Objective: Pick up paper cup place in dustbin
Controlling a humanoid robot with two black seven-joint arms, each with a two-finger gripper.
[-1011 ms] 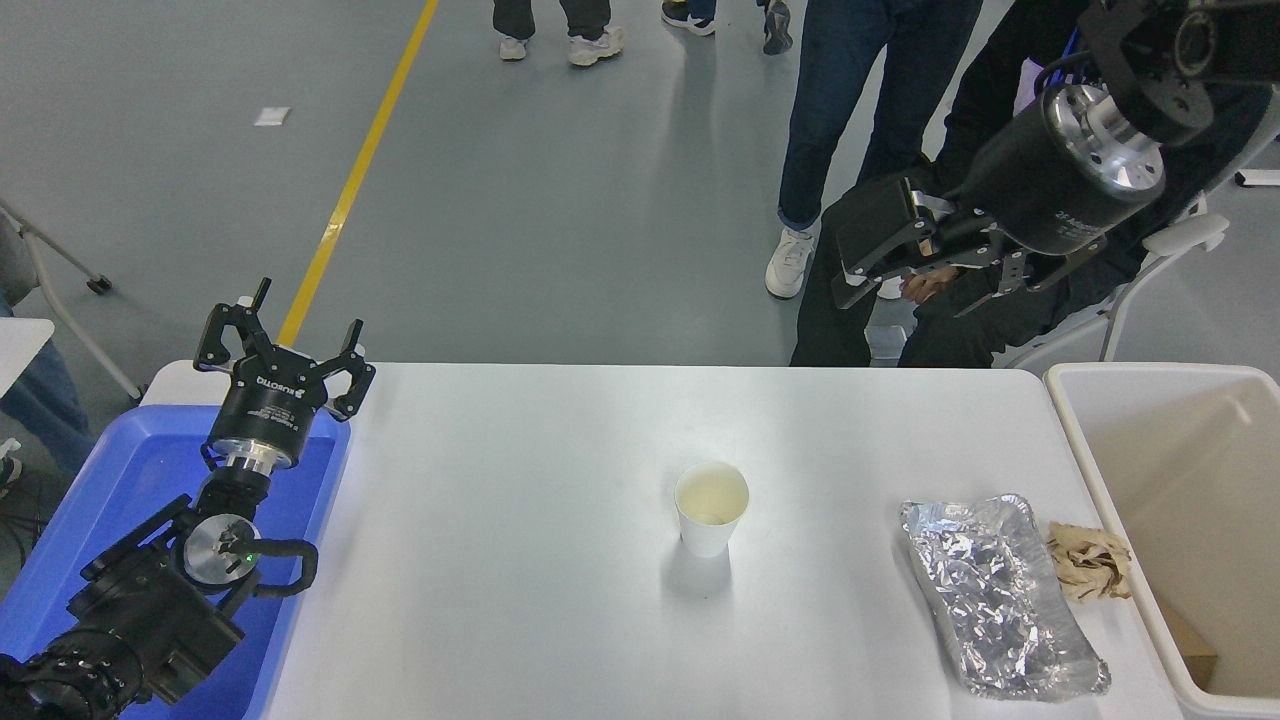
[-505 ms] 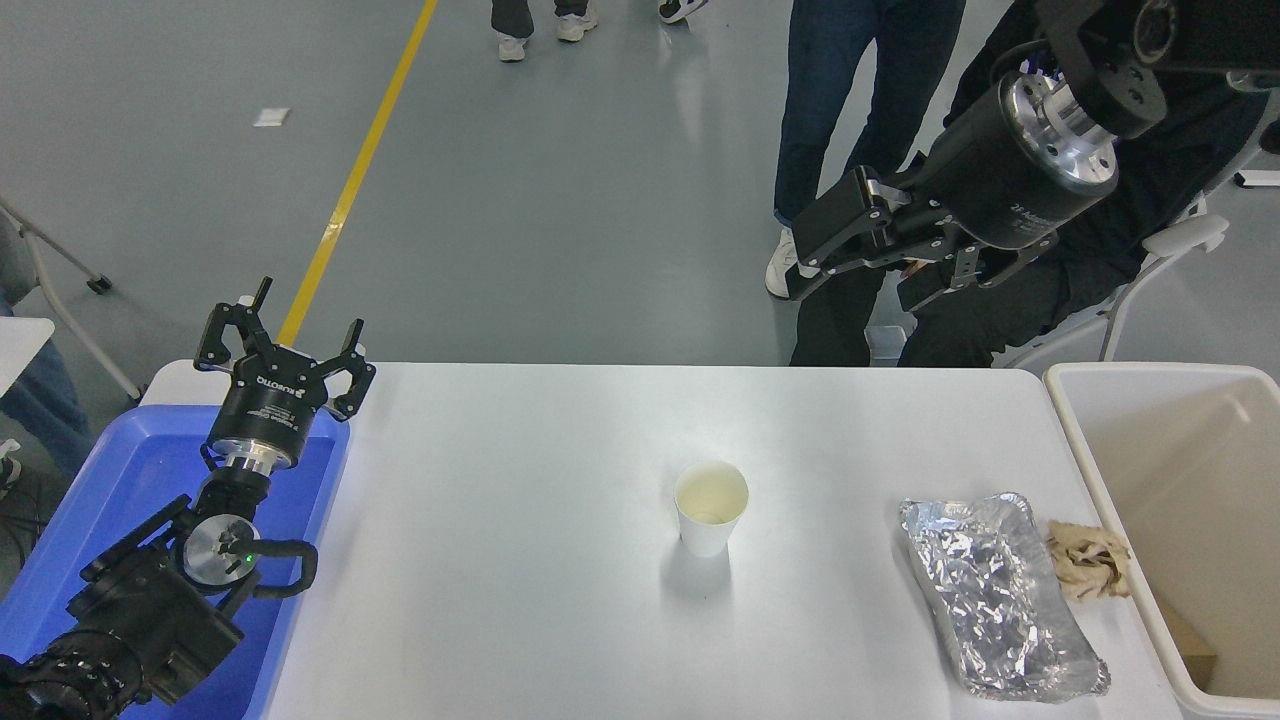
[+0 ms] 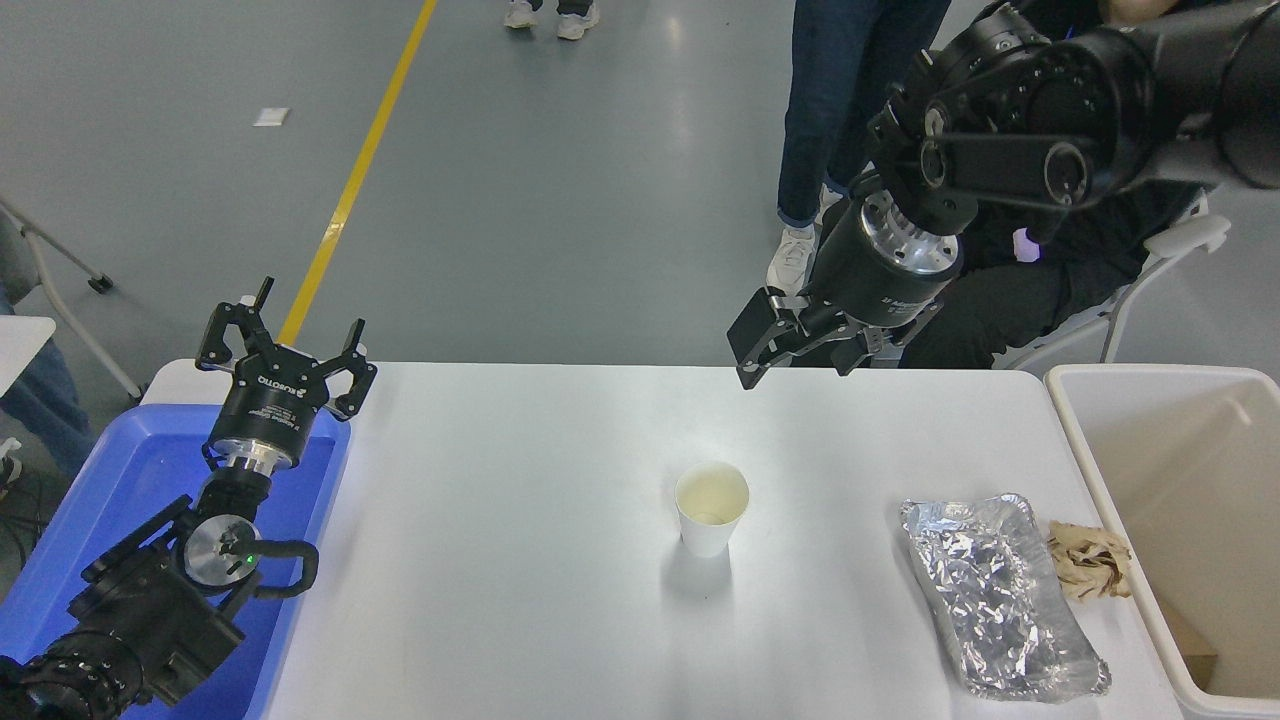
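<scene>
The paper cup point(image 3: 711, 508) stands upright and empty near the middle of the white table point(image 3: 500, 560). The dustbin point(image 3: 1205, 470), large and cream-white, stands at the table's right edge. My right gripper point(image 3: 797, 352) hangs open and empty over the table's far edge. It is above and behind the cup and well apart from it. My left gripper point(image 3: 284, 345) is parked open at the lower left, over the blue tub.
A crumpled silver foil tray point(image 3: 1000, 600) and a crumpled brown paper wad point(image 3: 1088, 562) lie between the cup and the dustbin. A blue tub point(image 3: 110, 490) sits at the table's left. People's legs point(image 3: 830, 130) and a chair point(image 3: 1150, 270) are beyond the far edge.
My right arm has swung left and down from the upper right, bringing its gripper over the table's far edge, closer to the cup. The cup and left arm have not moved.
</scene>
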